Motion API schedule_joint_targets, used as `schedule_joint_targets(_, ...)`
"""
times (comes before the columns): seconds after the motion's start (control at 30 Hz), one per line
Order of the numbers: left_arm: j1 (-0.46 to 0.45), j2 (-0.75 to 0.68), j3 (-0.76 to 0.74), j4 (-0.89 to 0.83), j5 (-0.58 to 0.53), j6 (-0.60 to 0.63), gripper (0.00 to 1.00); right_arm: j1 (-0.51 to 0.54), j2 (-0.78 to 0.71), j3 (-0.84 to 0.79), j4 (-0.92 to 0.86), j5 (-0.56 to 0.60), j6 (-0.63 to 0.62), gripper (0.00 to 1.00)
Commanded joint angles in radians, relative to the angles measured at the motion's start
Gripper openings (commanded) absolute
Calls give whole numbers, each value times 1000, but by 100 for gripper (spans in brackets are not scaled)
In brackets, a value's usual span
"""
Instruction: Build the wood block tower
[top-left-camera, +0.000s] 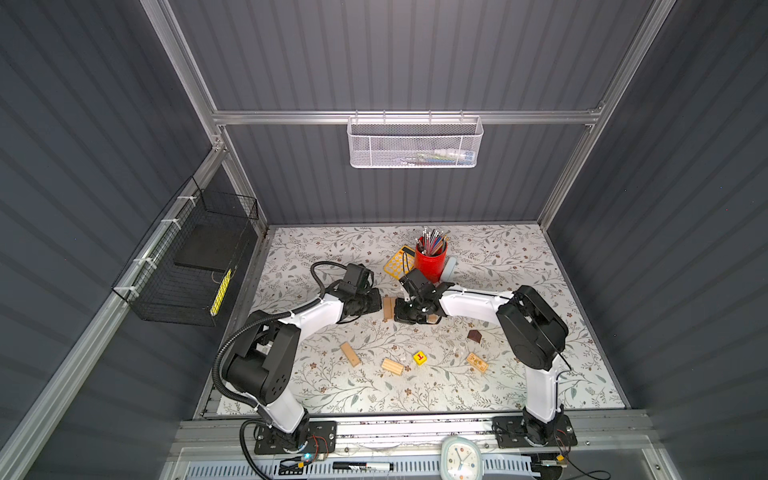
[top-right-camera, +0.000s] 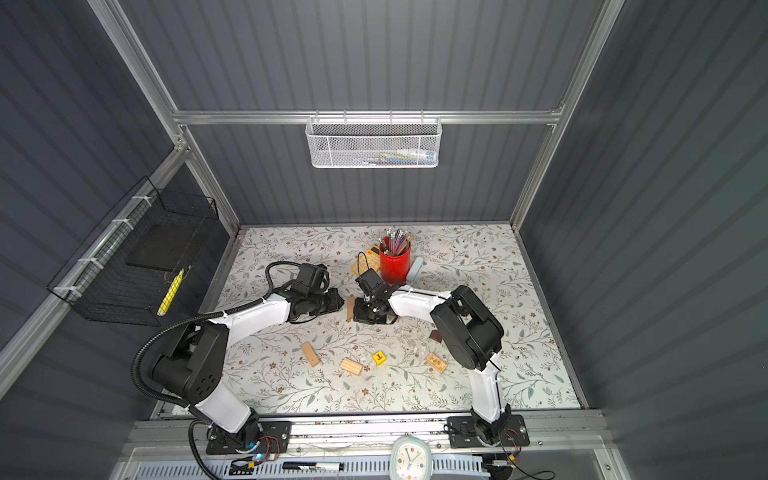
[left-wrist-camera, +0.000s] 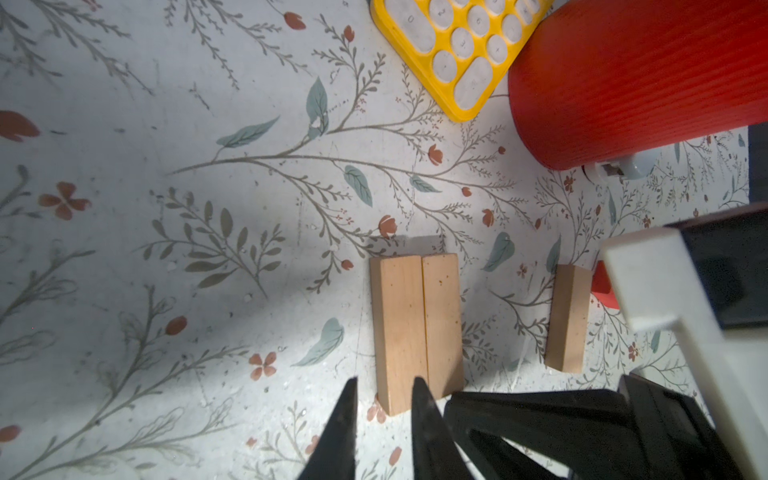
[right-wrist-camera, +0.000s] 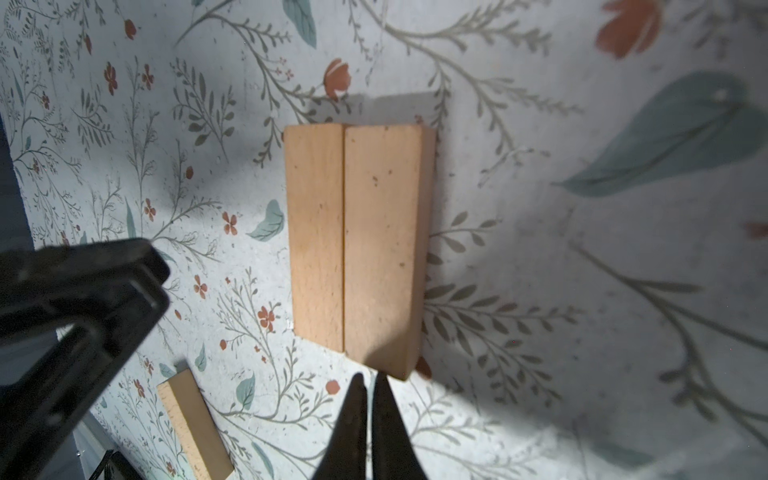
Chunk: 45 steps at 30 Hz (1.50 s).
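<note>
Two pale oblong blocks (top-left-camera: 388, 307) (right-wrist-camera: 357, 245) lie flat side by side mid-table, touching along their long sides. My left gripper (top-left-camera: 379, 302) (left-wrist-camera: 386, 380) sits at their near end, jaws drawn to a narrow gap with nothing in it. My right gripper (top-left-camera: 399, 318) (right-wrist-camera: 370, 380) is shut and empty, its tips at the end of one block. A third pale block (left-wrist-camera: 567, 318) lies apart beside a red cube (left-wrist-camera: 602, 289). Loose in front are a plain block (top-left-camera: 350, 354), a ridged block (top-left-camera: 392, 366), a yellow lettered cube (top-left-camera: 420, 358), a patterned block (top-left-camera: 477, 362) and a dark brown roof piece (top-left-camera: 474, 336).
A red pencil cup (top-left-camera: 431, 259) and a yellow calculator (top-left-camera: 400, 261) stand just behind the grippers, with a grey-blue item (top-left-camera: 450, 268) beside the cup. A black wire basket (top-left-camera: 195, 266) hangs on the left wall. A clock (top-left-camera: 460, 459) and marker (top-left-camera: 361, 466) lie at the front rail.
</note>
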Motion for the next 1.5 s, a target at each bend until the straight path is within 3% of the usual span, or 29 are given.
schedule_joint_targets(0.0,3,-24,3,-27,-6,-6,25,-7,8,12,-23,27,-20,9)
schedule_joint_targets(0.3,3,-25,5,-24,4,-9,28,-20,-76,-38,-28,46,-33,10)
schedule_joint_targets(0.5,3,-19,0,-15,-1,-22,32,-48,-45,-27,-16,32,-34,10)
schedule_joint_targets(0.77,3,3,11,-28,-25,-43,32,-53,18,39,-65,77,-57,9)
schedule_joint_targets(1.47,3,-32,9,-66,-88,-42,32,-37,62,61,-38,19,-60,8)
